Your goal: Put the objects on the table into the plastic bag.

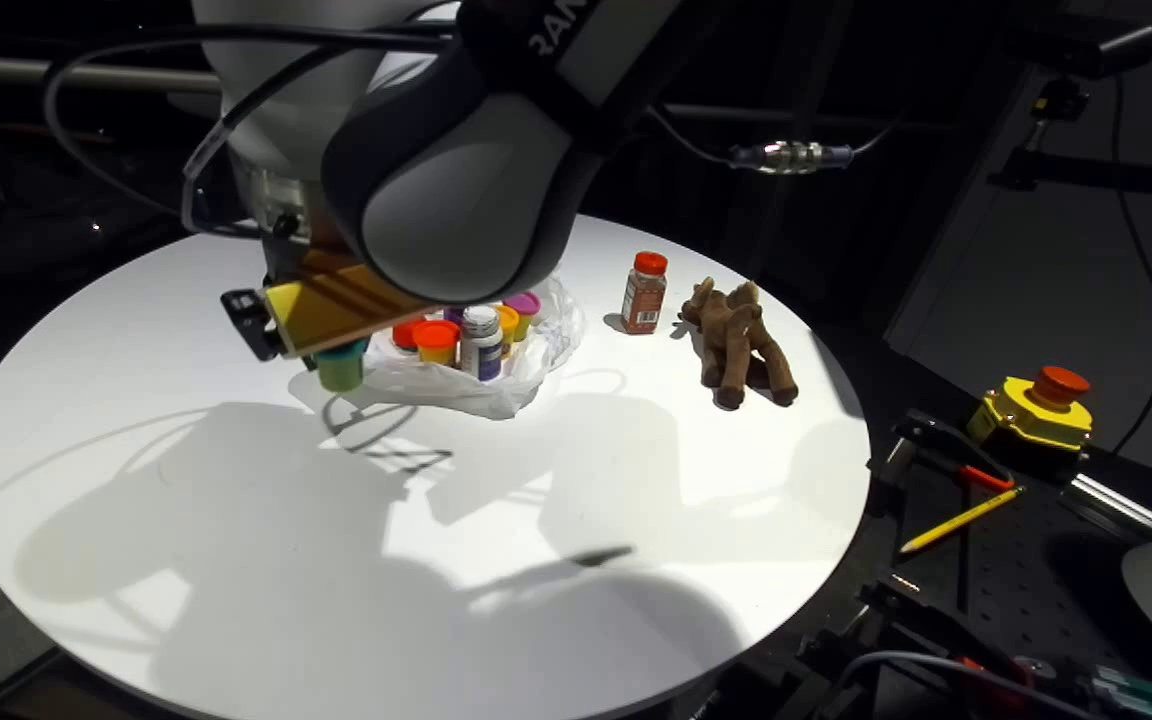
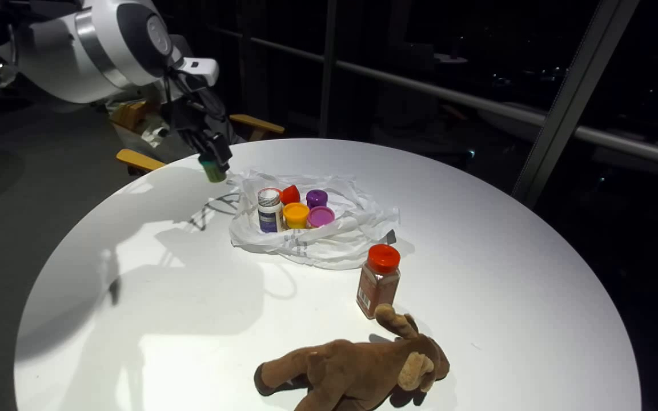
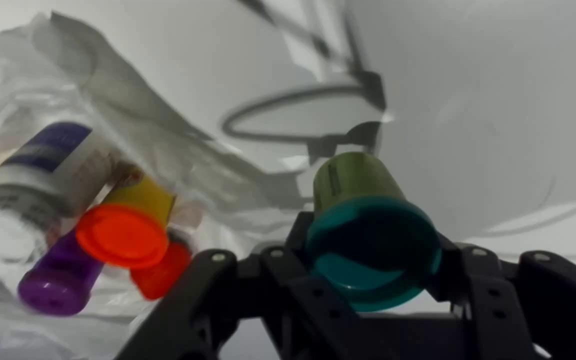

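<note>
We see the robot arm [image 2: 77, 54] stretched over the counter [image 2: 477, 297] and bent so that the pincer [image 3: 372, 245] slants downward just beside the plastic bag [image 2: 329, 251]. The pincer is closed around a teal-lidded green tub [image 3: 370, 220], gripping it from both sides, and the tub hangs above the counter, lid uppermost. Within the bag's crumpled sides we count a white bottle [image 2: 271, 220], a yellow-lidded tub [image 2: 296, 214], a magenta-lidded tub [image 2: 321, 217], a purple piece [image 2: 316, 198], a red piece [image 2: 291, 194] and an orange-lidded tub [image 3: 123, 235]. The wrist view gives us that last lid in full; in an exterior view with a wooden chair arm [image 2: 139, 160], just its rim shows behind the white bottle, though the bag shows clear of the robot arm. In an exterior view that takes in a yellow emergency-stop box [image 1: 1031, 415] and a pencil [image 1: 961, 520], the robot arm covers part of the bag. Only the exterior views show us the red-capped seasoning bottle [image 1: 643, 300] and the brown plush moose [image 1: 736, 345], near each other on the counter, outside the bag and well apart from the pincer.
</note>
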Available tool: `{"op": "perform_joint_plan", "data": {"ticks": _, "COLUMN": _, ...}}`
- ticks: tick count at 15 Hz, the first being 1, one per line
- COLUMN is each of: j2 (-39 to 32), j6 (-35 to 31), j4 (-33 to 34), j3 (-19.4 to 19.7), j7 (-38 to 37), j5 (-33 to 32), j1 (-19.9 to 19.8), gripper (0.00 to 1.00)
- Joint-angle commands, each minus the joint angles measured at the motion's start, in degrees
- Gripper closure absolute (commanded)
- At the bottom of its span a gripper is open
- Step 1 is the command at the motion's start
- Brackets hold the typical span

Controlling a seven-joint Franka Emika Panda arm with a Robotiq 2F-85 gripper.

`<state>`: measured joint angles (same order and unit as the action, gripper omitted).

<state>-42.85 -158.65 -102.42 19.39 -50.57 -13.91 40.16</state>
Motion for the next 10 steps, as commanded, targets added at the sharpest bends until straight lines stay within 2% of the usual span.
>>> {"op": "perform_joint_plan", "data": {"ticks": 1, "j2": -0.21, "j6": 3.07, "j4": 4.48, "j3": 8.03, "j7": -5.74, "j5": -3.36, "j1": 0.27, "gripper": 0.78}}
{"op": "perform_joint_plan", "data": {"ticks": 3, "j2": -1.73, "j6": 4.43, "j4": 7.26, "j3": 9.66, "j7": -6.72, "j5": -3.52, "j1": -2.83, "gripper": 0.78}}
{"op": "perform_joint_plan", "data": {"ticks": 5, "j2": -2.08, "j6": 5.61, "j4": 8.93, "j3": 8.67, "j7": -6.0, "j5": -2.39, "j1": -7.38, "gripper": 0.78}}
{"op": "perform_joint_plan", "data": {"ticks": 10, "j2": -4.1, "j6": 7.76, "j4": 12.91, "j3": 2.73, "j7": -3.27, "j5": -0.05, "j1": -19.72, "gripper": 0.78}}
